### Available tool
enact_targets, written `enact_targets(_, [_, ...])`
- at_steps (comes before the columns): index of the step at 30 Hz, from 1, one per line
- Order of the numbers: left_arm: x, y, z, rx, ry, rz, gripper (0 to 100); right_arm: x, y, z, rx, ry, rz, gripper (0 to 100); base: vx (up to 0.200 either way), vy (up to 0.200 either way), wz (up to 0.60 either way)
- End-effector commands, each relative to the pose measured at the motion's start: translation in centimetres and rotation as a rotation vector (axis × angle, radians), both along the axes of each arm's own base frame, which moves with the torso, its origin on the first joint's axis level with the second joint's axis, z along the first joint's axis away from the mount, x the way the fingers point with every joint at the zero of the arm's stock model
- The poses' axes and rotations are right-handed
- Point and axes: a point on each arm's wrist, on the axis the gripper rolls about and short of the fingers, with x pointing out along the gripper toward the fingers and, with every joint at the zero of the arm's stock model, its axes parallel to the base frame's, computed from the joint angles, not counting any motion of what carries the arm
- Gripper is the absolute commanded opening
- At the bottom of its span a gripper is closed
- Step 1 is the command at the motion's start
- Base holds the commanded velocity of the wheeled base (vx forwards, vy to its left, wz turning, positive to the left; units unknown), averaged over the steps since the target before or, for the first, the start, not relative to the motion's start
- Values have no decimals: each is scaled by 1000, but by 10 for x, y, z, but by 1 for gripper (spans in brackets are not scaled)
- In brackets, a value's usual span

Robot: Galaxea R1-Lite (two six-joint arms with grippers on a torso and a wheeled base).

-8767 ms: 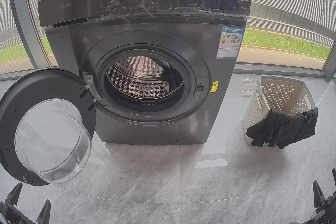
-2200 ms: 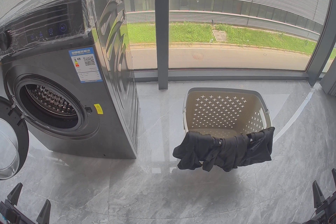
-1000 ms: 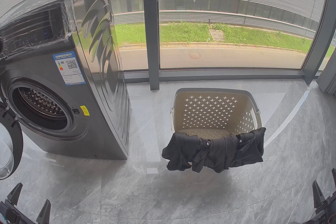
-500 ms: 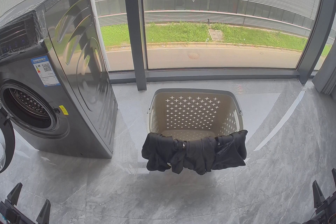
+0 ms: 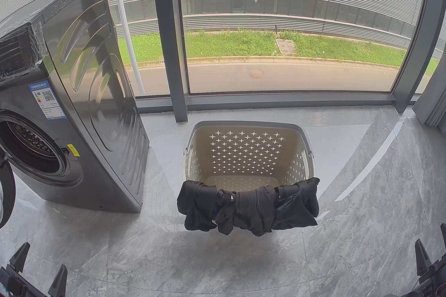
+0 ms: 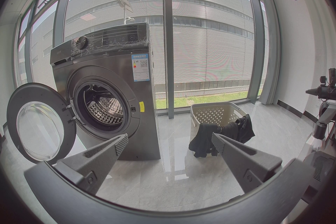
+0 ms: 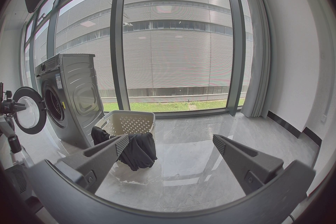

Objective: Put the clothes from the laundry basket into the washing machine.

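A cream laundry basket [image 5: 248,149] stands on the floor straight ahead, with black clothes [image 5: 248,209] draped over its near rim. The grey washing machine [image 5: 69,103] is at the left, its round door [image 5: 4,193] swung open and the drum bare. My left gripper [image 5: 42,258] hangs open low at the near left, and my right gripper [image 5: 431,237] hangs open low at the near right, both well short of the basket. The left wrist view has the open left gripper [image 6: 168,137] before the clothes [image 6: 203,137] and the machine [image 6: 105,70]. The right wrist view has the open right gripper [image 7: 170,137] before the clothes [image 7: 140,151].
A glass wall with a dark pillar [image 5: 169,33] runs behind the basket and the machine. A grey curtain [image 5: 432,98] hangs at the far right. Bare marble floor [image 5: 232,261] lies between me and the basket.
The camera has turned right: the basket now sits in the middle of the head view and the machine at its left edge. Clothes and basket keep their places.
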Motion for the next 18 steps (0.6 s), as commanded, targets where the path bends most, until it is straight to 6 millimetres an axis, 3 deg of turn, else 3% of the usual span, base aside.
enact_targets(1, [0, 0, -5, 0, 0, 1, 100, 0, 0, -5, 0, 1, 0, 100, 200, 0, 0])
enact_targets(9, [0, 0, -5, 1, 0, 0, 100, 0, 0, -4, 9, -7, 2, 100, 25, 0, 0])
enact_targets(11, [0, 0, -5, 1, 0, 0, 100, -4, 0, 12, 5, -92, 10, 100, 0, 0, 0])
enact_targets(14, [0, 0, -5, 1, 0, 0, 100, -20, 0, 54, 6, -238, 44, 100, 0, 0, 0])
enact_targets(18, [0, 0, -5, 1, 0, 1, 100, -8, 3, 76, 6, -67, 184, 100, 0, 0, 0])
